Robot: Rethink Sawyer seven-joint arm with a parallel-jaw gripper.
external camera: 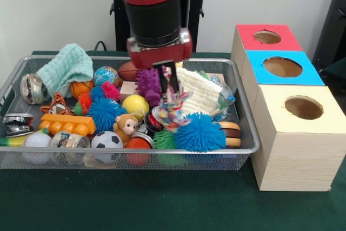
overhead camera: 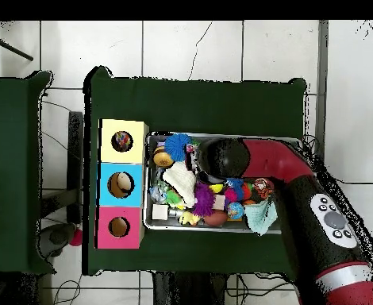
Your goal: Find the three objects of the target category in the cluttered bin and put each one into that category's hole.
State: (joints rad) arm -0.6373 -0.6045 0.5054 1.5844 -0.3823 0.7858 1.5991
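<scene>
My gripper [external camera: 169,91] hangs over the middle of the wire bin [external camera: 246,133], its fingers closed on the top of a multicoloured knotted rope toy [external camera: 173,111]. The toy dangles between a blue spiky ball [external camera: 201,132] and a yellow ball [external camera: 135,105]. To the right of the bin stand three wooden boxes with round holes: red top [external camera: 267,37], blue top [external camera: 282,67] and yellow top [external camera: 303,107]. In the overhead view the arm's black wrist [overhead camera: 225,156] hides the gripper; the yellow hole [overhead camera: 121,141] and the blue hole [overhead camera: 121,184] each show something inside.
The bin is packed with a purple spiky toy [external camera: 148,84], a white ribbed cloth [external camera: 201,94], a teal cloth [external camera: 67,67], a soccer ball [external camera: 106,140], a baseball [external camera: 37,142], a monkey plush [external camera: 127,125] and a football [external camera: 128,71]. Green felt [external camera: 162,204] covers the table.
</scene>
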